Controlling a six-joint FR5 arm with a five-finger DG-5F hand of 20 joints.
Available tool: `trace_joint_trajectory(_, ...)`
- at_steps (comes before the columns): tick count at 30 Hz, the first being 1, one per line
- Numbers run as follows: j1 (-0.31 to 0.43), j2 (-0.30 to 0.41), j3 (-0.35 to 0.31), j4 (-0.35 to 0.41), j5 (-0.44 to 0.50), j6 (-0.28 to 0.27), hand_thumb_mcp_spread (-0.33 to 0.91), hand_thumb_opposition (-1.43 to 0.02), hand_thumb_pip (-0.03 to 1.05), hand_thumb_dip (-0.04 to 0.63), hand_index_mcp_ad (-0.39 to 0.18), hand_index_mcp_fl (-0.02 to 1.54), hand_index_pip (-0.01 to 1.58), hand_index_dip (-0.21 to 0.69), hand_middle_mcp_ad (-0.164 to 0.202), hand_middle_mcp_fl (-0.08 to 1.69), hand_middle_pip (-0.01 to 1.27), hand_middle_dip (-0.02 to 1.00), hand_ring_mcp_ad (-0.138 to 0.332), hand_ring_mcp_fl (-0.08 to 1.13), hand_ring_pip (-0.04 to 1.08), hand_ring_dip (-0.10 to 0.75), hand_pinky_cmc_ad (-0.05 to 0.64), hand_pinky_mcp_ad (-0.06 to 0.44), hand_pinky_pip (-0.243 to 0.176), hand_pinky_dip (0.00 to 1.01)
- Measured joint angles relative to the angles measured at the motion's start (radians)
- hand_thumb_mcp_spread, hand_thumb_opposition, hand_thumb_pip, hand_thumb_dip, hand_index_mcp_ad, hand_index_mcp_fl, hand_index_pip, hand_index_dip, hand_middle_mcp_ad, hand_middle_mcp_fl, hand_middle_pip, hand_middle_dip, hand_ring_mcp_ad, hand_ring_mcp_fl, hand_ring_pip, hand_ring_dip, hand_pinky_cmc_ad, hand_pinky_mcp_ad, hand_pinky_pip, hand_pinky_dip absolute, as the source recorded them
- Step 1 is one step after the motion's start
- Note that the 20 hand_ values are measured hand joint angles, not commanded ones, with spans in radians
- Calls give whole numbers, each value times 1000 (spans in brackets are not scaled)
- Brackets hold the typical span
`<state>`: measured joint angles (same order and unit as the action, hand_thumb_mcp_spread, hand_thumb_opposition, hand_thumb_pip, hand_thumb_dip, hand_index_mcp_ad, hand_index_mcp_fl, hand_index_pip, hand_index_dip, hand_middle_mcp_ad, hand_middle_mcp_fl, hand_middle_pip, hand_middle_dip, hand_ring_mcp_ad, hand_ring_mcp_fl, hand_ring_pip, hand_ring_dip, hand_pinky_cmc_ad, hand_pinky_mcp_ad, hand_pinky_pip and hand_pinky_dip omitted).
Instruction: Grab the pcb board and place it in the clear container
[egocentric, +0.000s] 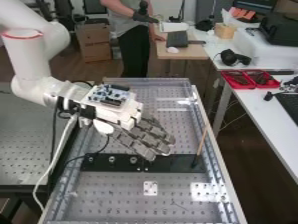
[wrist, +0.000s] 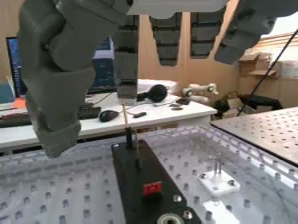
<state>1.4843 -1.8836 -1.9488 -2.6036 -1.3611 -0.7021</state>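
Your dark grey robot hand (egocentric: 148, 137), carried on a white jointed arm (egocentric: 30, 57), hangs palm down over a wide, clear tray with a perforated floor (egocentric: 113, 197), its fingers relaxed, nearly straight and slightly spread, with gaps between them in the wrist view and the thumb (wrist: 56, 95) set well apart from the rest. Behind the fingers, mounted on top of the wrist, sits a blue-and-white printed circuit board (egocentric: 112, 95); you cannot tell from these views whether it is the board your task names. Beneath your fingertips runs a long, flat black plate with round metal fittings (egocentric: 106, 162), and the fingertips are clear of it. Beyond the fingertips, apart from them, a thin tan stick with a dark base (egocentric: 201, 142) rises from the plate's end farther from the arm, leaning slightly in the high view. Below the fingers in the wrist view, a small red block (wrist: 152, 188) sits on that same plate, and a small white plate with two upright metal pins (wrist: 218, 184) lies beside it on the clear floor. Well past your fingers stands a white desk (wrist: 166, 116) bearing black headphones (wrist: 157, 93) and, in the high view, shallow red trays (egocentric: 249, 79) holding small dark parts.
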Motion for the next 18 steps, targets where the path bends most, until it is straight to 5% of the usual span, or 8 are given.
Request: trace_joint_trajectory(18, -74, -75, 16, 130, -155, -91, 552, -787, 382, 176, -120, 72, 1316, 237, 108, 2, 152, 119, 105, 0, 75, -5, 316, 194, -105, 176)
